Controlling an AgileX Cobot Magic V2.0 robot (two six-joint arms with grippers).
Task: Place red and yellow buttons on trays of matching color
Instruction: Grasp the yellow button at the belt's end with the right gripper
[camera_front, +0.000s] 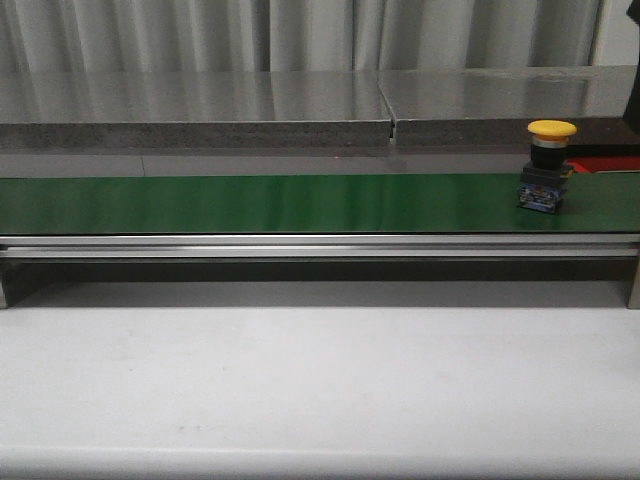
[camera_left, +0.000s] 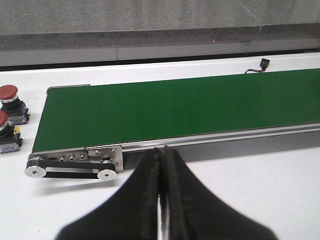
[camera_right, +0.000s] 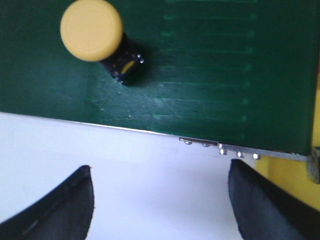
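Yellow button (camera_front: 551, 165) upright on the green belt (camera_front: 250, 203), at my 1 o'clock. My right gripper (camera_right: 160, 200) is spread wide, empty; left gripper (camera_left: 162, 200) pinched together. Rigid, top-heavy: I judge its dark body the best hold.

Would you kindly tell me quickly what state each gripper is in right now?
Left gripper: closed, jaws pressed together, holding nothing.
Right gripper: open, jaws wide apart, holding nothing.
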